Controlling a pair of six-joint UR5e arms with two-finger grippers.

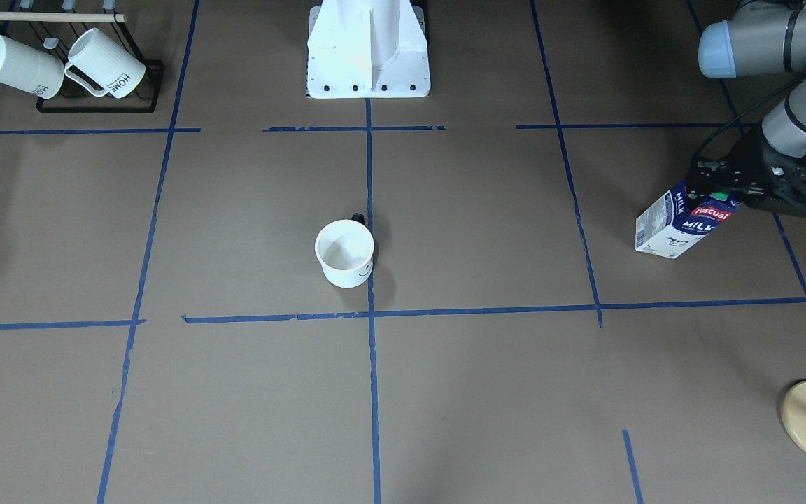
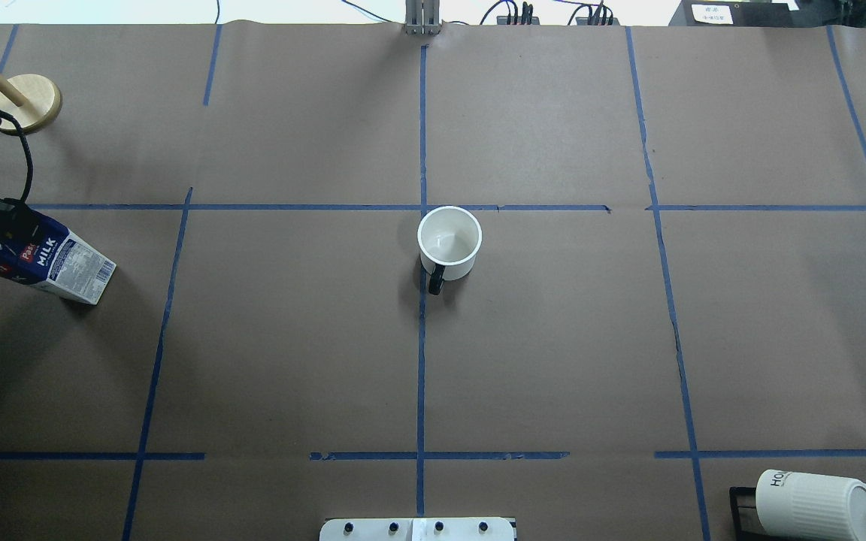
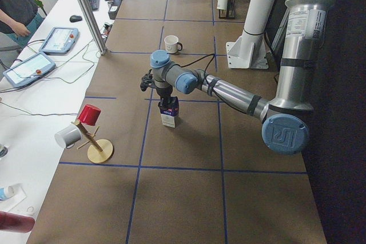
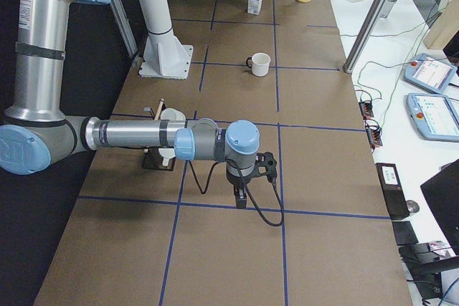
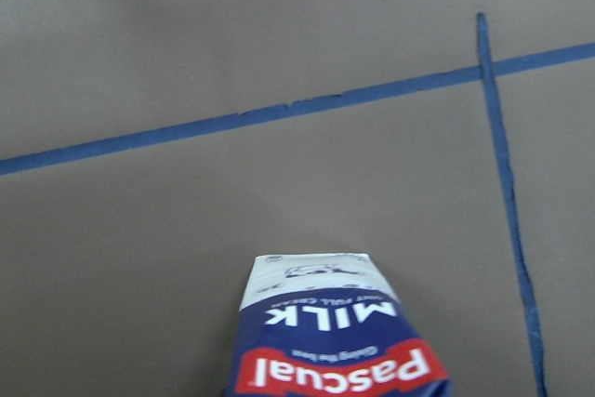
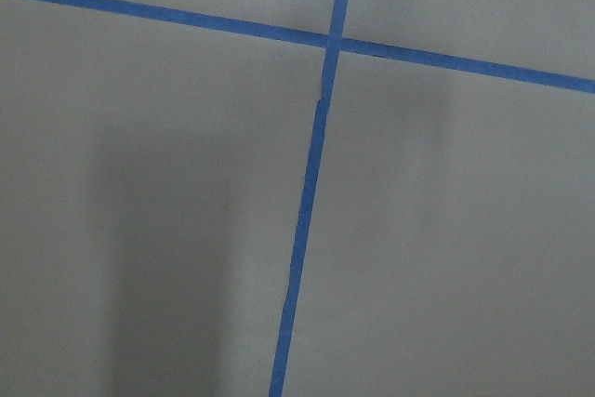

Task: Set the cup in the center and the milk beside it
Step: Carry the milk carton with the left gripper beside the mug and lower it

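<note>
My left gripper (image 1: 718, 190) is clamped on the top of the Pascual milk carton (image 1: 676, 227), well apart from the smiley mug (image 1: 344, 253) just beside the centre tape crossing (image 2: 423, 207), so I reckon a loose top hold could swing it into that mug

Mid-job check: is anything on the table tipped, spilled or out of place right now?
Nothing stands out. The cup stands upright and empty beside the central tape line. The milk carton, gripped at its top by the left gripper, looks upright and intact, far out on the robot's left. No spill shows.
</note>
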